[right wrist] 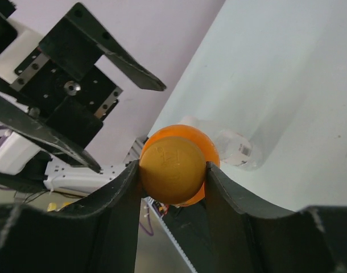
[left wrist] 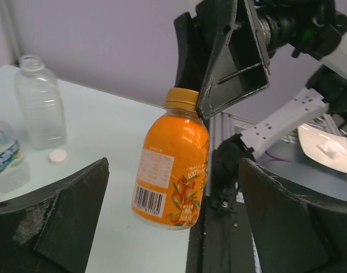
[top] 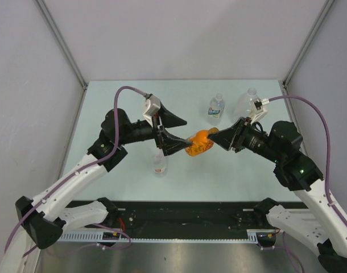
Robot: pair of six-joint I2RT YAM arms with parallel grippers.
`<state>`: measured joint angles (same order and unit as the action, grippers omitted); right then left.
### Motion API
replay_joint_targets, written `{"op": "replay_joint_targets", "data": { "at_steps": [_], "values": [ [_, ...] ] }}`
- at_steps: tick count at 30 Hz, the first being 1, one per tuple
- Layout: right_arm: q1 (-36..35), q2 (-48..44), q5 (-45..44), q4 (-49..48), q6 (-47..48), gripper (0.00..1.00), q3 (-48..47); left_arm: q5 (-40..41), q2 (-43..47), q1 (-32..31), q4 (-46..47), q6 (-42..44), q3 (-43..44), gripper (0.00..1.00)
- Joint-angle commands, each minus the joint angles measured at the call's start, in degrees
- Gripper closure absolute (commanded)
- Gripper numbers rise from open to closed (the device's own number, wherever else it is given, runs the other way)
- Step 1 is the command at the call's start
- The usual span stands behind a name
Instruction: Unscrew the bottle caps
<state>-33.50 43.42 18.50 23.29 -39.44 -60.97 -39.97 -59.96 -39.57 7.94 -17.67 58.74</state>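
The small orange bottle (top: pixel 197 143) hangs above the table, held only by its orange-brown cap (right wrist: pixel 172 170). My right gripper (top: pixel 215 136) is shut on that cap, one finger on each side (right wrist: pixel 172 176). In the left wrist view the bottle (left wrist: pixel 173 170) hangs tilted below the right gripper's fingers (left wrist: pixel 233 62), cap (left wrist: pixel 182 98) on top. My left gripper (top: pixel 186 135) is wide open around the bottle's body (left wrist: pixel 173 227); neither finger touches it.
A blue-labelled bottle (top: pixel 216 109) and a large clear bottle (top: pixel 248 102) stand at the back right. A small clear bottle (top: pixel 159 164) stands under the left arm. A loose white cap (left wrist: pixel 58 156) lies by the uncapped clear bottle (left wrist: pixel 40 102).
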Motion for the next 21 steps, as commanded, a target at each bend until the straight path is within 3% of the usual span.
{"op": "replay_joint_targets", "data": {
  "at_steps": [1, 13, 21],
  "values": [
    [0.27, -0.53, 6.37, -4.56, -2.39, 1.00, -2.75, -10.74, -2.08, 0.28, 5.33, -3.33, 2.61, 0.00],
    [0.10, 2.54, 8.57, -10.01, -3.89, 1.00, -2.75, -15.40, -4.37, -0.50, 6.56, -4.56, 1.55, 0.00],
    [-1.92, 3.60, 7.69, -12.47, -4.24, 1.00, -2.75, -13.30, -6.48, -4.02, 2.08, -0.44, 2.70, 0.00]
  ]
}}
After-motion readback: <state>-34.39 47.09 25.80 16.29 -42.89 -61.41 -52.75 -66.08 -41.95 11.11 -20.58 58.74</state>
